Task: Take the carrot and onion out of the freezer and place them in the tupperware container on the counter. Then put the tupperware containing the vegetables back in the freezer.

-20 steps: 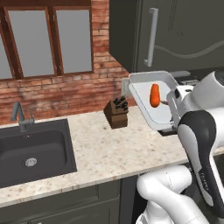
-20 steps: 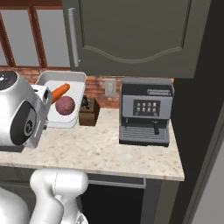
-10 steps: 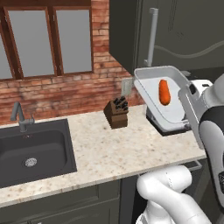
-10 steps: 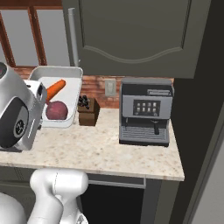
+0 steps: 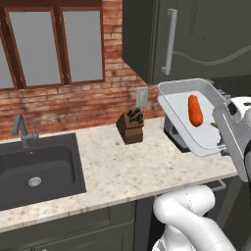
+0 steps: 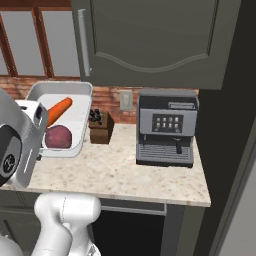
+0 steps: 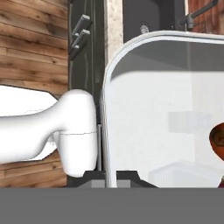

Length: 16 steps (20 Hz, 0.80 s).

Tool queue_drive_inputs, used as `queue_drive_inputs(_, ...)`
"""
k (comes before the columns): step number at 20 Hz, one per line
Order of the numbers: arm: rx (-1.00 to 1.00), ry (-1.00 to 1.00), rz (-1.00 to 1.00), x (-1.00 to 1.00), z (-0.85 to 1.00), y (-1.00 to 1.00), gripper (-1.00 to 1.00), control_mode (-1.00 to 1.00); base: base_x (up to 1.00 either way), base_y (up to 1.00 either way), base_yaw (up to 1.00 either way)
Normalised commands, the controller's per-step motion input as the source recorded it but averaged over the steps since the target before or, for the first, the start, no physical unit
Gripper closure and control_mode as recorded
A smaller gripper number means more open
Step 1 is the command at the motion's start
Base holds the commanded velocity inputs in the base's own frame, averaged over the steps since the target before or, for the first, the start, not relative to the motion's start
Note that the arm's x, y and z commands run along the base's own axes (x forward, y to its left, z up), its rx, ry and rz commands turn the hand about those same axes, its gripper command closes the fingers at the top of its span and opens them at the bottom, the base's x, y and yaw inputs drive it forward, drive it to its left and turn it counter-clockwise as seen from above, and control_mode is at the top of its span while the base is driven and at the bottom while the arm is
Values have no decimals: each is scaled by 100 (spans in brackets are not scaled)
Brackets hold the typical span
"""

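**Tray with carrot and onion held in the air above the counter**

The gripper [image 7: 111, 177] is clamped on the rim of the tupperware [image 5: 179, 110], its fingers closed together on the wall at the near edge. The tray hangs tilted above the counter [image 5: 132, 166], clear of the stone, with its open side turned toward the cameras.

The carrot [image 5: 195, 110] lies inside the tray, its thick end down in the left base view. In the right base view the onion [image 6: 58, 136] sits in the tray's lower part, just below the carrot, and the two look to be touching or nearly so.

Behind the tray stand a knife block [image 5: 130, 127] by the brick wall and a coffee machine [image 6: 166, 127] to the right. The sink [image 5: 37, 169] lies well to the left, under the window [image 5: 51, 46]. A dark wall cabinet [image 6: 150, 40] hangs over the coffee machine.
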Motion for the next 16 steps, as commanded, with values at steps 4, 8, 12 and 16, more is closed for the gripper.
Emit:
queue_drive_inputs(4, 0, 2, 0, 6, 0, 0, 100, -100, 0, 0, 0)
queue_drive_inputs(8, 0, 0, 0, 3, 0, 0, 100, -100, 0, 0, 0)
queue_drive_inputs(12, 0, 0, 0, 0, 0, 0, 100, -100, 0, 0, 0)
queue_drive_inputs(16, 0, 0, 0, 0, 0, 0, 100, 100, 16, 0, 1)
